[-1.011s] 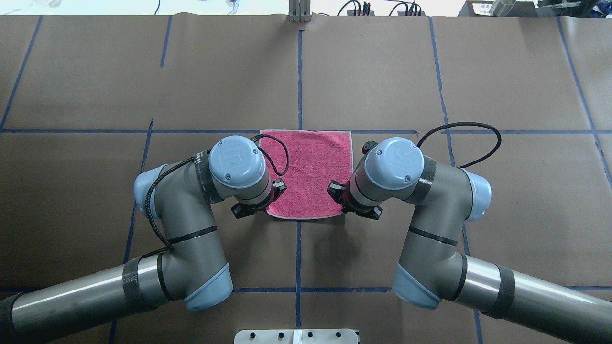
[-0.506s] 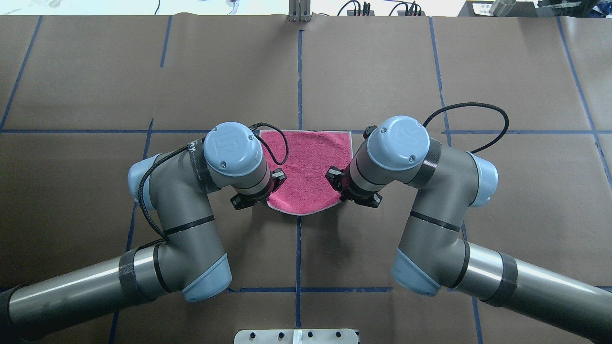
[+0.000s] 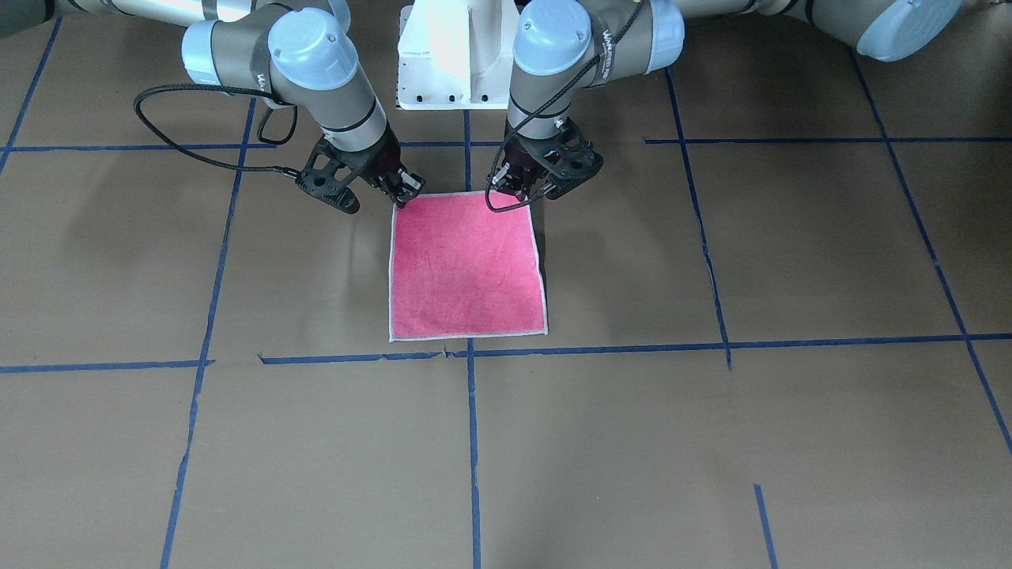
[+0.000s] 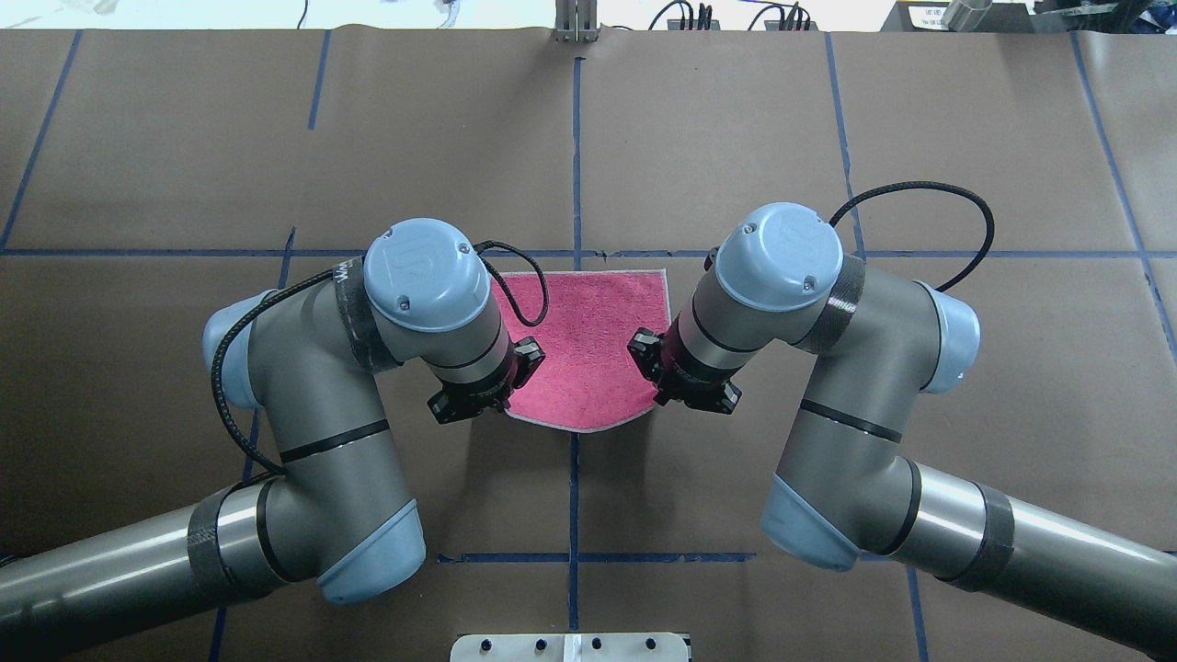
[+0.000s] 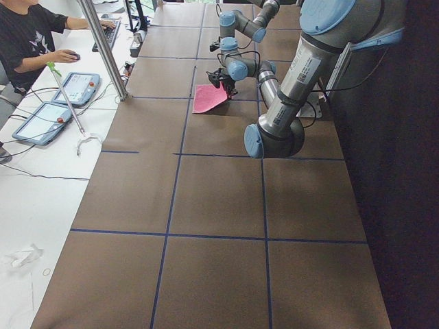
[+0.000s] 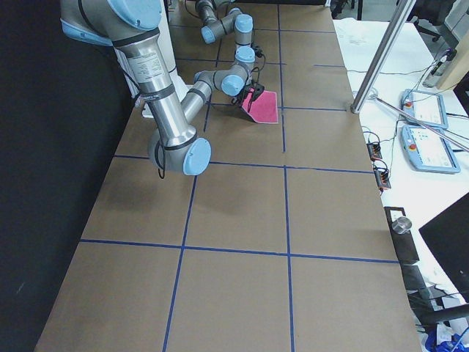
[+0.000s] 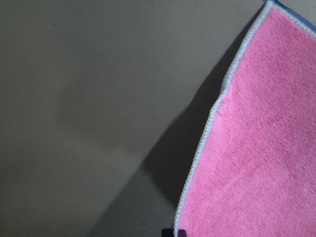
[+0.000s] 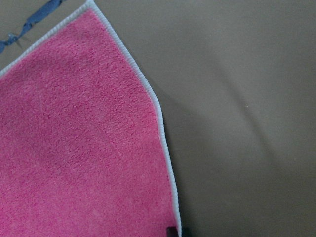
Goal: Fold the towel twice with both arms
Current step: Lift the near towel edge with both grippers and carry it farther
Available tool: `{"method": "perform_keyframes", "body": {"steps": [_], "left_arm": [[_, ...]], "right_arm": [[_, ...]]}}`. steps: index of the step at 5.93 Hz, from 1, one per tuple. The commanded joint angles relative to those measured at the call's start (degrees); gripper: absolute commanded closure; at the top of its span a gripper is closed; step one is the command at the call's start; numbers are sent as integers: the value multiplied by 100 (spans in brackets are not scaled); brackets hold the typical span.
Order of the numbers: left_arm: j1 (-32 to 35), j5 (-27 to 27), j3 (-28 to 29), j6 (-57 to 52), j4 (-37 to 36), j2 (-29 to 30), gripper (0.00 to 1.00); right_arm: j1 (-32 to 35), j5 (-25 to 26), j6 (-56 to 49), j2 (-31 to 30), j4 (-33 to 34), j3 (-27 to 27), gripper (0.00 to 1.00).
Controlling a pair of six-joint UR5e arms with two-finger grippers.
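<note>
The towel (image 4: pixel 588 349) lies pink face up at the table's middle, with a whitish border. Its two near corners are lifted and the near edge sags between them in a shallow V. My left gripper (image 4: pixel 501 405) is shut on the near left corner. My right gripper (image 4: pixel 655 400) is shut on the near right corner. In the front-facing view the towel (image 3: pixel 466 269) stretches away from the left gripper (image 3: pixel 523 196) and the right gripper (image 3: pixel 401 199). The wrist views show the towel's edge (image 7: pixel 256 148) (image 8: pixel 84 138) raised over its shadow. The grey face is hidden.
Brown paper with blue tape lines (image 4: pixel 575 138) covers the table. The white pedestal base (image 3: pixel 455 63) stands behind the grippers. A metal post (image 5: pixel 103 48), tablets (image 5: pixel 75 86) and a seated operator (image 5: pixel 27 34) are at the far side.
Both grippers have risen with the towel's near corners. The near edge went from nearly straight to a sagging V, and the far edge slid a little toward the robot.
</note>
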State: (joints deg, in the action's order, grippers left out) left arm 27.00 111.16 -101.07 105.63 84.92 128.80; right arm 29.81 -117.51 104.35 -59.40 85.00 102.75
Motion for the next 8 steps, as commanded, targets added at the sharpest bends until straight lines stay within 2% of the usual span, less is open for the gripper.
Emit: {"method": "perform_keyframes", "body": {"steps": [1,3,5,6,8], "left_arm": [[-28,98,-71,63,-72,-57,99],[-37,379,-211,89,-81,-153,100],[-54,388,-115,360,15,-101,100],[-46,388,-106,362,33,-92,100],[-11,388,-71,484,120,-92,100]], "right_arm": [[7,-437,7,-28,78,17,100],[-2,-650,7,-28,507,289,100],[129,-650,-11,-10,500,211,100],[147,-659,-2,42,465,-33,100],[191,-816,7,42,456,-193,100]]}}
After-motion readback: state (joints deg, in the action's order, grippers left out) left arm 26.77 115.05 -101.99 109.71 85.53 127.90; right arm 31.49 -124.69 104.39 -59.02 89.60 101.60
